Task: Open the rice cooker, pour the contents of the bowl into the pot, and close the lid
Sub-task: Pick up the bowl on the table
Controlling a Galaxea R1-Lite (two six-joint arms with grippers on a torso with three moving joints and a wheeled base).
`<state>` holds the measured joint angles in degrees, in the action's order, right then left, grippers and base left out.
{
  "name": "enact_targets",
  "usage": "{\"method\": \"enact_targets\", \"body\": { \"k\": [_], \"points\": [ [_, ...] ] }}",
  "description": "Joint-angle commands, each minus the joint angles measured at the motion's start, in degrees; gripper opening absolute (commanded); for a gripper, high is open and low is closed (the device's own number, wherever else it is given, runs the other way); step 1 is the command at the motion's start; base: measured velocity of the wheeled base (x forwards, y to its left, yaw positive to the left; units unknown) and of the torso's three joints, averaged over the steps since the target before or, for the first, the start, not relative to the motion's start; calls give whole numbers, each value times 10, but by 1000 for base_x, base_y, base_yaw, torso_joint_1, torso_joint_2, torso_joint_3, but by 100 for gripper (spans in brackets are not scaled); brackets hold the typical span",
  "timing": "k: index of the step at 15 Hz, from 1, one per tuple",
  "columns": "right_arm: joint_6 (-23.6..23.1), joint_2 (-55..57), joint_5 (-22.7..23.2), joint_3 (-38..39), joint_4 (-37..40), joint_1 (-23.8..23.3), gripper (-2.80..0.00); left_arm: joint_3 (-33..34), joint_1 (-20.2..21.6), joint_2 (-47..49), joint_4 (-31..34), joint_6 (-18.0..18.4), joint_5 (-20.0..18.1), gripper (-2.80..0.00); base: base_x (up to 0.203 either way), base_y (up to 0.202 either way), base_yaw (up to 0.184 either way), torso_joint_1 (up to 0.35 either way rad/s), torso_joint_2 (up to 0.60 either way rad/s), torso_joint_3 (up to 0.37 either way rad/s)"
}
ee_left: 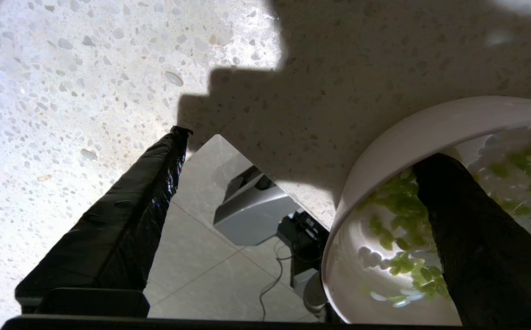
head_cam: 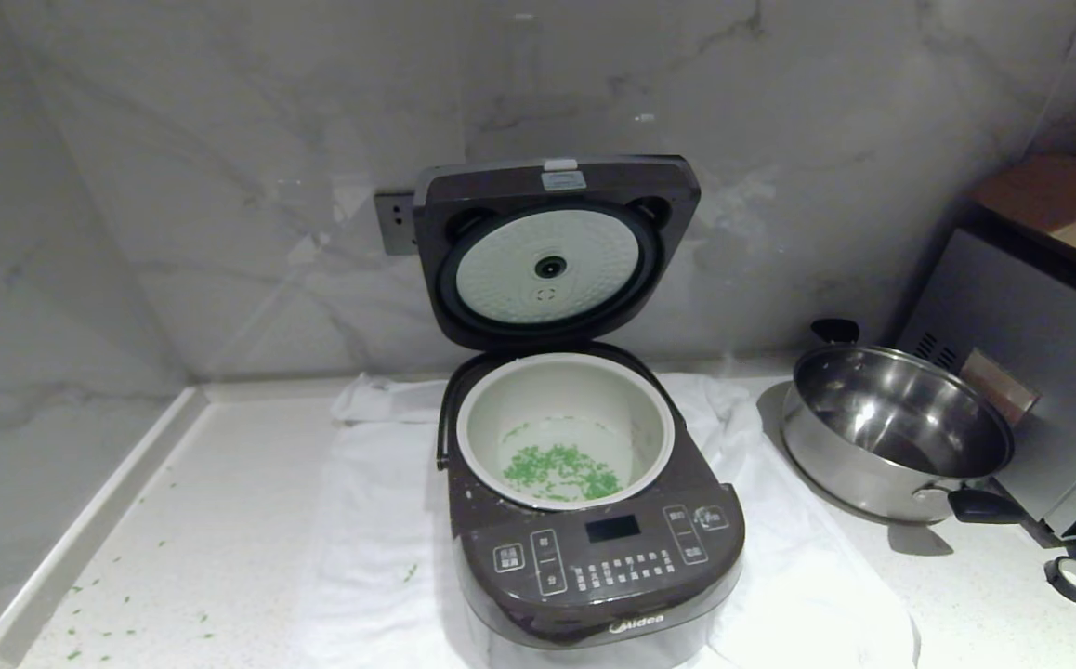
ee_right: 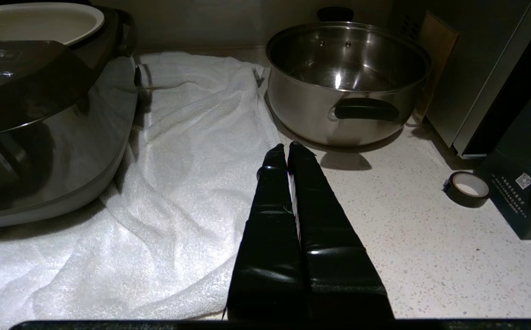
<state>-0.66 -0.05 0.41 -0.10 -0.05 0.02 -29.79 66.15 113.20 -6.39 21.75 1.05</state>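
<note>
Currently your left gripper (ee_left: 293, 183) stands spread wide at the counter's (ee_left: 109, 68) corner, one finger (ee_left: 472, 238) inside the bowl (ee_left: 384, 156), gripping nothing. Green contents (ee_left: 398, 201) remain in the bowl; more lie in the pot (head_cam: 564, 437) of the rice cooker (head_cam: 594, 557), whose lid (head_cam: 552, 251) stands raised. Withdrawing carelessly, you could drag the bowl off the edge. Your right gripper (ee_right: 288, 151) rests clenched, empty, above the white towel (ee_right: 192, 151).

Rice cooker (head_cam: 594, 548) on towel (head_cam: 380, 520) mid worktop (head_cam: 222, 520), lid (head_cam: 552, 251) upright behind pot (head_cam: 564, 423). Contents (head_cam: 561, 472) in pot bottom. Steel pan (head_cam: 896, 432) right of cooker, oven box (head_cam: 1021, 372) behind it, tape roll (head_cam: 1074, 579) in front. Bowl (ee_left: 384, 151) at worktop edge, bits inside.
</note>
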Motion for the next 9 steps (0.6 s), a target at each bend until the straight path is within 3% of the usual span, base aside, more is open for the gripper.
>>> {"method": "enact_targets", "body": {
  "k": [1,9],
  "points": [
    [0,0,0,0,0,1,-280,2,0,-2,1,1,1,-280,0,0,0,0,0,0],
    [0,0,0,0,0,1,-280,17,0,-21,0,2,3,-280,0,0,0,0,0,0]
  ]
}}
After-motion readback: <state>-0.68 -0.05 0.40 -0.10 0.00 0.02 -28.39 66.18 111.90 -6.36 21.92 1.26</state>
